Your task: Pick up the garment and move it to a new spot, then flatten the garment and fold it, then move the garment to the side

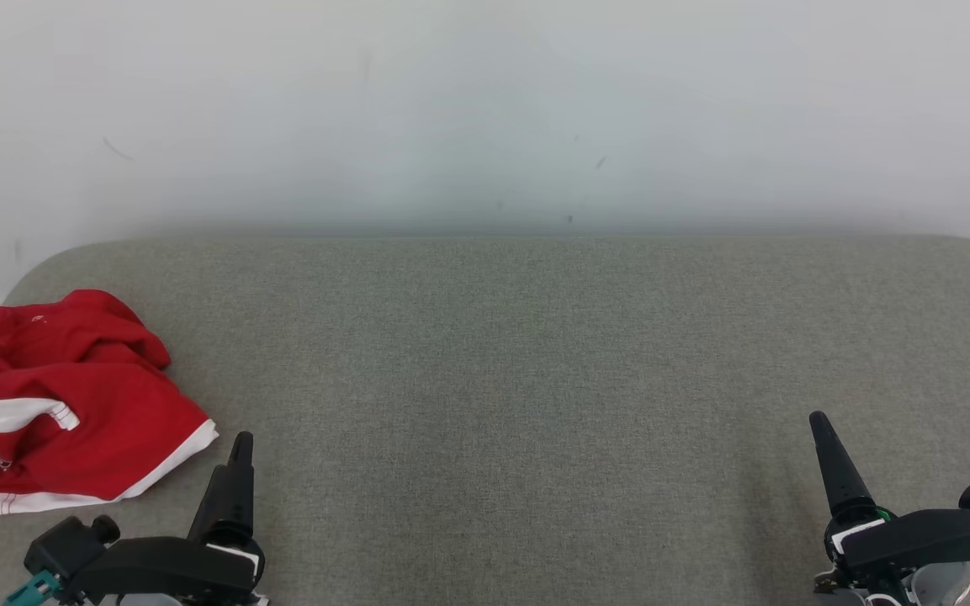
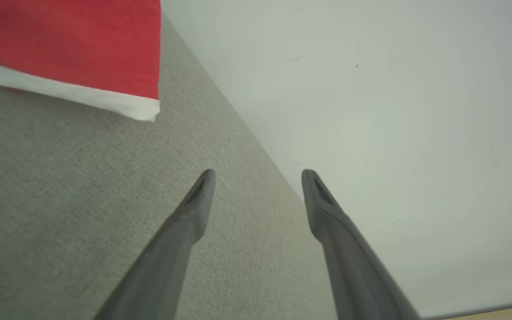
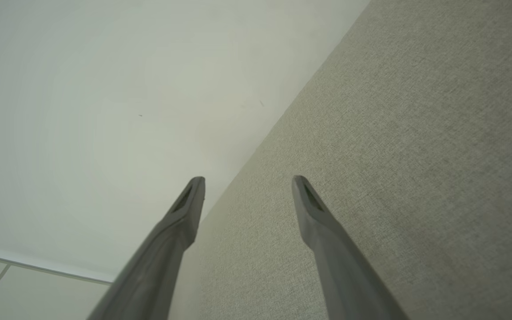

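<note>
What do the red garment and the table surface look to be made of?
The garment: soft cloth, probably knit, matte red with white trim; it lies crumpled in loose folds. The table surface: fabric covering, matte grey, fine heathered weave visible in the wrist views; what lies beneath cannot be told.

Red white-trimmed garment point(image 1: 72, 404), crumpled, table's left
</note>
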You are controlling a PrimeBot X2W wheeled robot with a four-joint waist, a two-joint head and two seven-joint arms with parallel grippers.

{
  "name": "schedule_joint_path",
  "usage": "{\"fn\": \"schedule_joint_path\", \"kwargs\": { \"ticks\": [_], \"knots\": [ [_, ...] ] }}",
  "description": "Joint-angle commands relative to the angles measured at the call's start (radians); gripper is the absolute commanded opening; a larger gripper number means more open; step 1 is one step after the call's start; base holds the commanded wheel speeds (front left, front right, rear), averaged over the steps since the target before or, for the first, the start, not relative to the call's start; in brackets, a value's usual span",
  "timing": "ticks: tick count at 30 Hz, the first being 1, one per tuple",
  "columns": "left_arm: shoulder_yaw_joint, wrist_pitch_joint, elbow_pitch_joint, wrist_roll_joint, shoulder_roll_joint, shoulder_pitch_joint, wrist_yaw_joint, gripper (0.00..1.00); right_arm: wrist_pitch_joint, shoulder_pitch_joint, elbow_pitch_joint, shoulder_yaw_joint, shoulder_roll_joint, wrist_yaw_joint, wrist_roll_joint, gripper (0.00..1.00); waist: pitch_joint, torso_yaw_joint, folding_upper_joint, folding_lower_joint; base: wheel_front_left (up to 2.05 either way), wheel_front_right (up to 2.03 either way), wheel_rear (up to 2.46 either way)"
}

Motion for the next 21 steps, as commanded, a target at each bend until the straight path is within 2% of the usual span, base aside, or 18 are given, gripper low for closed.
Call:
{"fn": "schedule_joint_path", "kwargs": {
  "ticks": [1, 10, 21],
  "knots": [
    [-0.003, -0.007, -0.018, 0.026, 0.014, -0.015, 0.003, 1.0, -0.004, -0.01, -0.015, 0.002, -0.013, 0.0, -0.025, 1.0, 0.0, 0.0, 0.0, 0.0, 0.0, 0.0, 0.0],
    [-0.059, -0.016, -0.042, 0.156, 0.058, -0.025, 0.041, 1.0, 0.009, 0.002, -0.063, 0.001, -0.016, 0.0, -0.201, 1.0, 0.002, 0.006, 0.0, 0.0, 0.0, 0.0, 0.0],
    [-0.113, -0.03, -0.059, 0.286, 0.095, -0.042, 0.082, 1.0, 0.022, 0.006, -0.101, 0.006, -0.018, 0.0, -0.308, 1.0, 0.011, 0.014, 0.0, 0.0, 0.0, 0.0, 0.0]
  ]
}}
